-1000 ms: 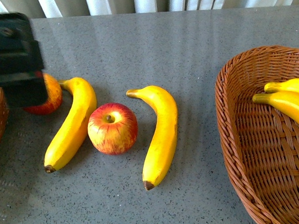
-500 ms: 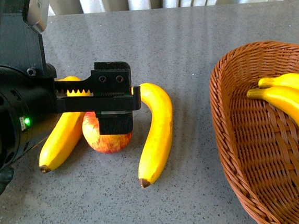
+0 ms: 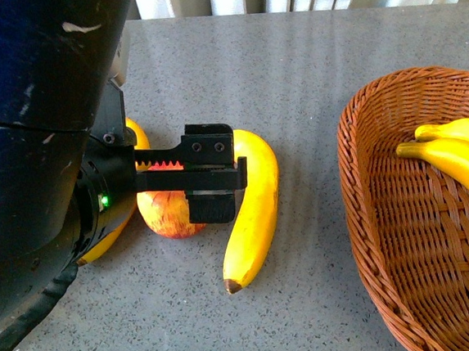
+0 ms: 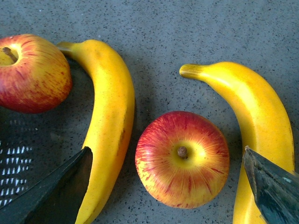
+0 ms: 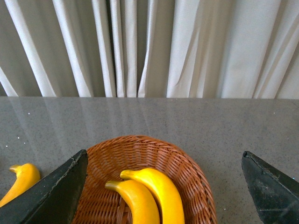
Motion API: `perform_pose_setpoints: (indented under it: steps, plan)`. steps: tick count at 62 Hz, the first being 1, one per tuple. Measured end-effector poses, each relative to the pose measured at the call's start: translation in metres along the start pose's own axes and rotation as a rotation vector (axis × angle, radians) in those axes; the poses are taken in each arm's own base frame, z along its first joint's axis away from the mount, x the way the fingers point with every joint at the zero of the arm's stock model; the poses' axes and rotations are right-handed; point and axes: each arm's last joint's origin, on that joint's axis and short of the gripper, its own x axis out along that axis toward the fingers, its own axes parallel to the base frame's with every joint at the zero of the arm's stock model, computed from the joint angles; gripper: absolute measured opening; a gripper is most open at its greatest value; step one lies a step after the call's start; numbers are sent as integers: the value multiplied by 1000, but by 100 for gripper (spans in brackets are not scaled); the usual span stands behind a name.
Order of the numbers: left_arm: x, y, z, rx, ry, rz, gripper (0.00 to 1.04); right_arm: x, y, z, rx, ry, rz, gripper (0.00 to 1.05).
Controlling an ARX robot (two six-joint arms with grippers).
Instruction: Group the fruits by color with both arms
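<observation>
Left jaws: the left gripper (image 4: 167,154) is released, spread wide and holding nothing. It hangs over the middle apple (image 4: 182,158), which sits between its fingers.
Right jaws: the right gripper (image 5: 163,158) is also released and empty, above the basket (image 3: 369,213).
Where the fruit is: the middle apple (image 3: 166,216) rests on the counter (image 3: 308,79). The right-hand banana (image 3: 254,207) is just beside it at 3 o'clock and the left-hand banana (image 4: 110,116) at 9 o'clock. The second apple (image 4: 30,72) lies beyond that banana. Two basketed bananas (image 3: 463,164) are already in the basket, at 3 o'clock on the counter.
Risk: in the left wrist view each finger overlaps a banana. A straight descent would probably land the fingers on the bananas rather than beside the apple.
Cause: the spread is wider than the gap between the two bananas.
Second risk: the glossy round apple could roll or squirt out if it is pinched off-centre.
Apple's pointing: stem straight up, with no long axis.
Right-hand banana's axis: roughly 12 to 6 o'clock, brown tip toward 6, bowed toward 3.
Left-hand banana's axis: roughly 1 to 7 o'clock, mostly hidden by the arm.
</observation>
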Motion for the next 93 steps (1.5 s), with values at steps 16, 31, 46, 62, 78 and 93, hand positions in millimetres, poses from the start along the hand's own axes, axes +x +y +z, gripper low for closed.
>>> perform_pose_setpoints:
  steps: [16, 31, 46, 62, 78, 93]
  plan:
    - [8, -2, 1, -2, 9, -32, 96, 0, 0, 0, 0, 0, 0, 96]
    - [16, -3, -1, 1, 21, -45, 96, 0, 0, 0, 0, 0, 0, 96]
    - [25, -1, -6, 1, 43, -37, 96, 0, 0, 0, 0, 0, 0, 96]
    - [31, -2, -9, 6, 61, -38, 96, 0, 0, 0, 0, 0, 0, 96]
    - [36, -4, -14, 18, 82, -32, 96, 0, 0, 0, 0, 0, 0, 96]
    - [37, -6, -17, 25, 88, -35, 96, 0, 0, 0, 0, 0, 0, 96]
